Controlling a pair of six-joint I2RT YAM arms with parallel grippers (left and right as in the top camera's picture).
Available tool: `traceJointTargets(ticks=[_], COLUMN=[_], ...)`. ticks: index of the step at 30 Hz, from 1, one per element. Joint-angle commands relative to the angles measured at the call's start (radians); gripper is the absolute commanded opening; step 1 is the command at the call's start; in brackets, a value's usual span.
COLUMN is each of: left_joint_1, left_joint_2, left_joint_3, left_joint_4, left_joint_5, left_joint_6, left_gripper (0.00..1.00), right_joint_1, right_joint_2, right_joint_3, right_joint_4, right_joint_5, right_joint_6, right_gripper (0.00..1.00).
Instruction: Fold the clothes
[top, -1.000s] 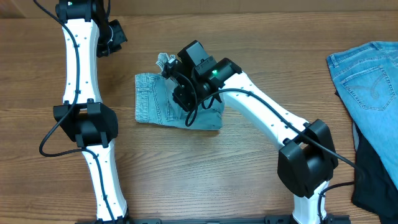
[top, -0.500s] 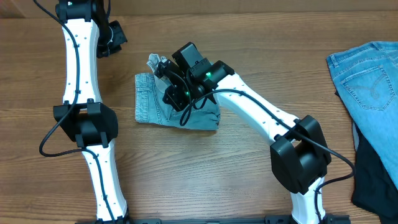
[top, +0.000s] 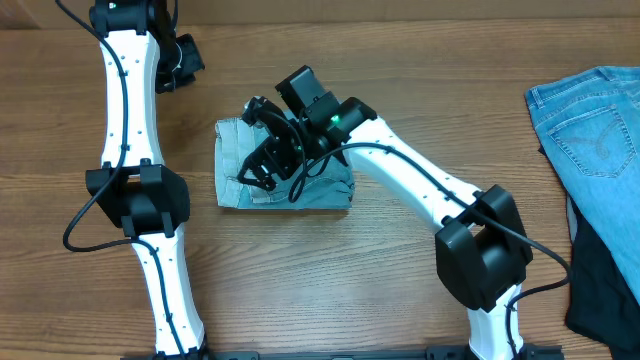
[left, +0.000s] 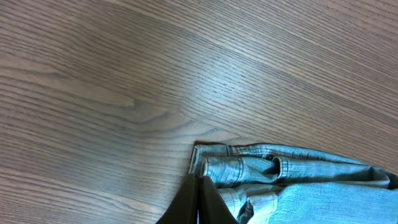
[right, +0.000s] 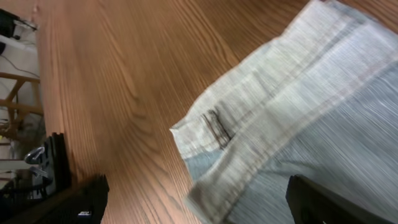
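Observation:
The pale light-blue denim shorts (top: 232, 170) lie folded in a small rectangle at the table's middle, with a paler inside face on top. My right gripper (top: 262, 152) hovers just above them, fingers wide open and empty. In the right wrist view the pale cloth with a stitched band (right: 273, 118) fills only the right part of the space between the open jaws (right: 199, 208). My left gripper (top: 182, 55) is at the far left back, apart from the shorts. Its fingers (left: 199, 202) are shut on nothing, and a blue waistband edge with belt loops (left: 273, 171) shows beyond them.
Medium-blue jeans (top: 598, 115) lie at the right edge of the table, with a dark garment (top: 612, 270) below them. The right arm (top: 420, 180) stretches across the middle from the front. Bare wood (top: 330, 280) lies in front of the shorts.
My right gripper carried a lifted flap of the shorts leftward, laid it over the left side and opened. The shorts now lie flatter. The left arm has not moved.

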Motion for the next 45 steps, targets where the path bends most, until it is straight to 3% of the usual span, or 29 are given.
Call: traceJointTargets(ticks=[1, 4, 6, 7, 8, 10, 16, 24, 28, 33, 36, 39, 40, 43, 45], left_joint_1=[-0.033, -0.101, -0.151, -0.178, -0.209, -0.254, -0.288, -0.282, -0.275, -0.275, -0.275, -0.275, -0.275, -0.275, -0.275], left_joint_2=[-0.05, -0.049, -0.049, -0.049, -0.048, -0.048, -0.047, -0.044, -0.043, -0.043, -0.043, -0.043, -0.043, -0.044, -0.044], left_joint_3=[0.024, 0.023, 0.023, 0.023, 0.023, 0.016, -0.136, -0.415, -0.467, -0.478, -0.478, -0.478, -0.478, -0.477, -0.476], left_joint_4=[-0.01, -0.04, -0.059, -0.066, -0.069, -0.086, -0.076, 0.103, 0.154, 0.176, 0.177, 0.176, 0.176, 0.179, 0.179], left_joint_5=[0.165, 0.24, 0.239, 0.24, 0.239, 0.239, 0.238, 0.122, 0.0, -0.021, -0.023, -0.055, -0.055, -0.073, -0.1], left_joint_6=[0.087, 0.12, 0.127, 0.127, 0.135, 0.149, 0.148, 0.129, 0.125, 0.126, 0.126, 0.126, 0.126, 0.13, 0.13], left_gripper=[0.04, 0.04, 0.04, 0.04, 0.04, 0.04, 0.04, 0.04, 0.04, 0.04, 0.04, 0.04, 0.04, 0.04, 0.04], right_joint_1=[-0.129, -0.209, -0.231, -0.231, -0.231, -0.232, -0.232, -0.218, -0.176, -0.138, -0.154, -0.149, -0.149, -0.122, -0.092], right_joint_2=[-0.094, -0.129, -0.125, -0.125, -0.125, -0.125, -0.124, -0.124, -0.124, -0.132, -0.187, -0.245, -0.254, -0.253, -0.253], right_joint_3=[0.06, 0.06, 0.048, 0.035, 0.024, 0.018, 0.008, -0.105, -0.127, -0.152, -0.146, -0.146, -0.146, -0.154, -0.154], right_joint_4=[-0.079, -0.187, -0.232, -0.235, -0.235, -0.259, -0.289, -0.22, -0.195, -0.185, -0.224, -0.302, -0.349, -0.396, -0.367], right_joint_5=[0.07, 0.185, 0.225, 0.225, 0.235, 0.262, 0.258, 0.214, 0.206, 0.341, 0.388, 0.468, 0.468, 0.429, 0.426], right_joint_6=[-0.001, 0.003, 0.002, 0.002, 0.003, 0.004, 0.112, 0.268, 0.296, 0.323, 0.259, 0.109, 0.058, 0.055, 0.246], right_gripper=[0.86, 0.75, 0.5, 0.29, 0.17, 0.04, 0.04, 0.04, 0.04, 0.05, 0.29, 0.55, 0.59, 0.6, 0.6])
